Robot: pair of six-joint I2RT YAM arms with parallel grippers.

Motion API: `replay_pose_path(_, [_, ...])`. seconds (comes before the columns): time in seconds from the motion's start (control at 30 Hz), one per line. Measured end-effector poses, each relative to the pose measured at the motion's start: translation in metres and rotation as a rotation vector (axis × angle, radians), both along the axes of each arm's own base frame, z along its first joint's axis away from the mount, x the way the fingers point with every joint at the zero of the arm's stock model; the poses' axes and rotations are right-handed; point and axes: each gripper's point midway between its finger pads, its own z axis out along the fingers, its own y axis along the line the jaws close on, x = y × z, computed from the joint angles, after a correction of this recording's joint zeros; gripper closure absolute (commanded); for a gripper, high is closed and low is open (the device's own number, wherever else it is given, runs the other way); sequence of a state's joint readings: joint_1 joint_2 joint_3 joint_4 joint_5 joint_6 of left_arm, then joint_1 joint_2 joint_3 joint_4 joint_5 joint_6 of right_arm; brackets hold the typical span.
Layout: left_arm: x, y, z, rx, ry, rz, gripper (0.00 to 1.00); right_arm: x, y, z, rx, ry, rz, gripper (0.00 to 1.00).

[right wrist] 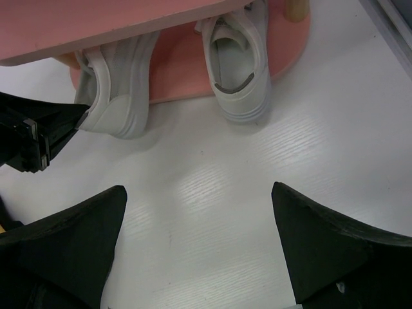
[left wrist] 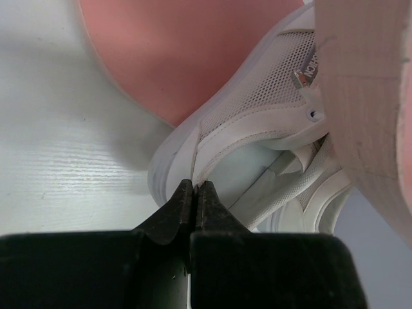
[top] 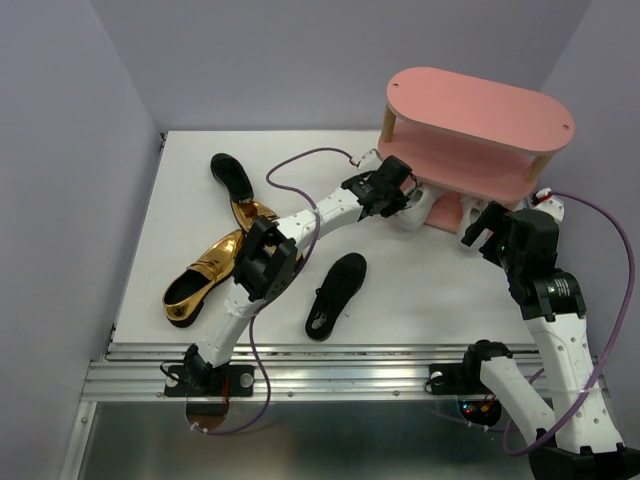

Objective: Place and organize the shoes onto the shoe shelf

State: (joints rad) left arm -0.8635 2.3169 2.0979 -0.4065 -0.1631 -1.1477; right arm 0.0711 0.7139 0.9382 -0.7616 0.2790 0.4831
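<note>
The pink shoe shelf (top: 480,120) stands at the far right. Two white sneakers sit with their toes in on its bottom board (right wrist: 177,71), heels overhanging: the left one (right wrist: 119,90) and the right one (right wrist: 235,64). My left gripper (left wrist: 195,187) is shut on the heel rim of the left sneaker (left wrist: 257,109); in the top view it (top: 405,200) is at the shelf's front edge. My right gripper (right wrist: 198,188) is open and empty above the table in front of the sneakers. Two gold heels (top: 205,277) (top: 252,213) and two black shoes (top: 232,175) (top: 337,293) lie on the table.
The shelf's middle board (right wrist: 96,26) hangs low over the sneakers. The left arm (top: 300,225) stretches diagonally over the table's middle, above the gold heels. A purple cable (top: 300,165) loops over the table by the left arm. The right arm (top: 540,280) stands near the shelf's front right.
</note>
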Motion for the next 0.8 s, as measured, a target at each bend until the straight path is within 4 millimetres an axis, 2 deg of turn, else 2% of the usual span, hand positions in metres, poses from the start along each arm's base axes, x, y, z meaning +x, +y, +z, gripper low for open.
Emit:
replay_pose_path(0.37, [0.002,-0.011,-0.013,-0.041,0.039,0.064,1.00,-0.002,0.001,-0.003,0.005,0.014,0.001,0.00])
replay_pose_path(0.43, [0.001,-0.012,-0.012,-0.050,0.040,0.072,0.85,-0.003,0.001,-0.003,0.005,0.014,0.001,0.00])
replay_pose_path(0.47, [0.001,-0.014,-0.013,-0.055,0.042,0.071,0.74,-0.003,0.001,-0.002,0.005,0.013,0.001,0.00])
replay_pose_path(0.5, [0.001,-0.016,-0.013,-0.062,0.042,0.068,0.49,-0.003,0.001,-0.002,0.004,0.012,0.000,0.00])
replay_pose_path(0.6, [0.003,-0.026,-0.006,-0.111,0.032,0.043,0.28,-0.003,0.001,-0.002,0.005,0.011,0.000,0.00])
replay_pose_path(0.7, [0.002,-0.037,0.002,-0.156,0.019,0.007,0.21,-0.003,0.001,-0.002,0.005,0.011,0.000,0.00])
replay_pose_path(0.8, [0.000,-0.043,0.006,-0.177,0.007,-0.028,0.20,-0.003,0.001,-0.002,0.005,0.011,0.000,0.00])
